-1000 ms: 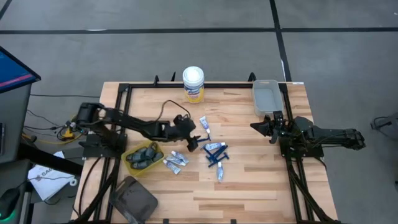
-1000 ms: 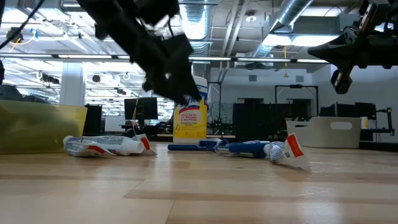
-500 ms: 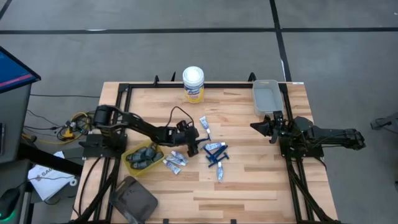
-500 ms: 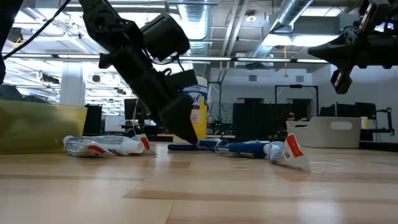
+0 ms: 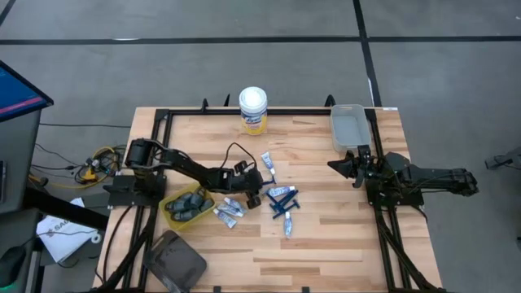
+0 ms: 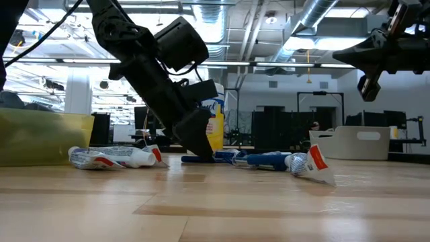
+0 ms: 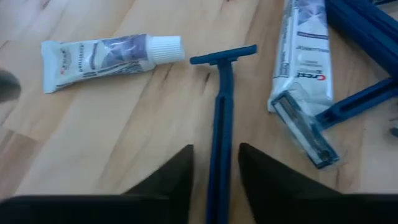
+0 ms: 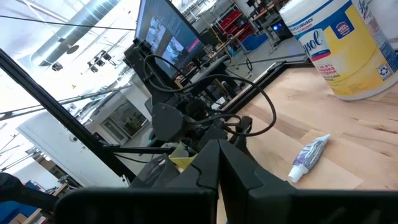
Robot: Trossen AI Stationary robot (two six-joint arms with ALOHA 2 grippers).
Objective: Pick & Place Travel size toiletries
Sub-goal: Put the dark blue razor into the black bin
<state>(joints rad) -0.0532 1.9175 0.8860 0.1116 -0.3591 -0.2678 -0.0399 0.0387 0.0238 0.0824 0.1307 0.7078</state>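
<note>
The travel size toiletries lie in the middle of the table: white tubes (image 5: pixel 268 167) (image 5: pixel 230 210) and blue razors (image 5: pixel 283 203). My left gripper (image 5: pixel 254 198) has its fingertips down at the tabletop (image 6: pixel 201 151). It stands open but narrow (image 7: pixel 216 149), one finger on either side of a blue razor's handle (image 7: pixel 221 106), with thin strips of wood showing between. The razor lies flat, its head (image 7: pixel 224 56) pointing away from the fingers. My right gripper (image 5: pixel 338 165) waits shut at the right, raised above the table (image 6: pixel 366 84).
A yellow tray (image 5: pixel 187 205) with dark grey sticks sits left of the pile. A white canister with a yellow label (image 5: pixel 253 110) stands at the far edge and a clear bin (image 5: pixel 348 126) at the far right. A white tube (image 7: pixel 106 53) and a second razor (image 7: pixel 314 134) lie near the left fingers.
My left gripper has come down from above the pile to the tabletop, shifting a little toward the near edge, and now stands over the blue razor. The toiletries have not moved.
</note>
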